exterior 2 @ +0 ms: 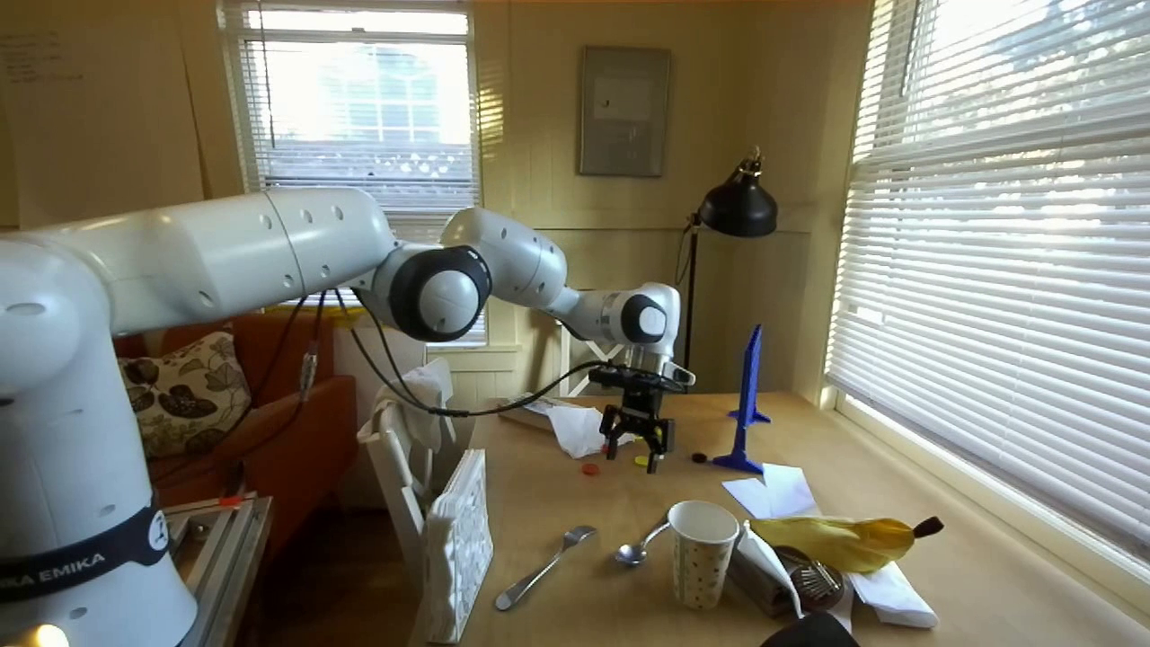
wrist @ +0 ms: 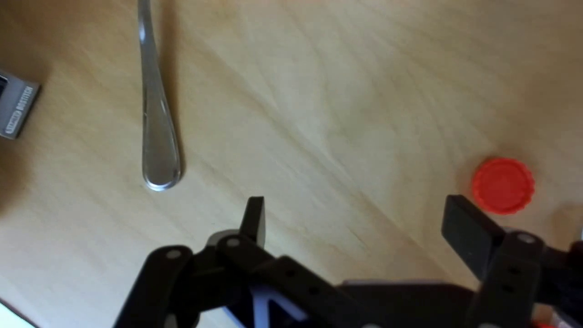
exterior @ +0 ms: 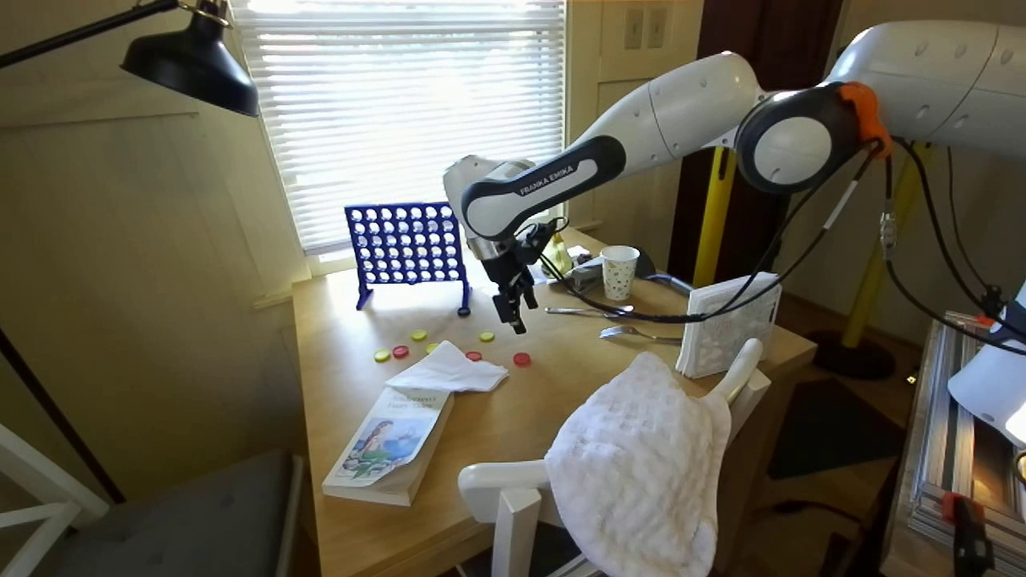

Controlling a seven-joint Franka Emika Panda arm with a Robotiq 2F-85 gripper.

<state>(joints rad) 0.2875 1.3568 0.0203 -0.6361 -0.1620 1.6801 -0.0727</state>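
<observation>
Wrist view, L to R: stapler (wrist: 20, 107) corner at the edge; spoon handle (wrist: 157, 136), long axis near up-down, clear of the pincer (wrist: 355, 216). Pincer hangs above the surface (wrist: 319, 136), fingers spread wide, nothing held. Red Connect Four disc (wrist: 503, 186) lies flat just outside the finger at view right, slightly farther up; round, so no long axis. Single arm.

in an exterior view: on table (exterior: 521, 417), rack (exterior: 410, 246) far left, discs (exterior: 522, 360) nearer, book (exterior: 391, 445) near left, napkin (exterior: 449, 369) at its far end; cup (exterior: 620, 274) far right, spoon (exterior: 585, 311) then fork (exterior: 633, 332) nearer; towel (exterior: 641, 469) on chair (exterior: 513, 521) at near edge
</observation>
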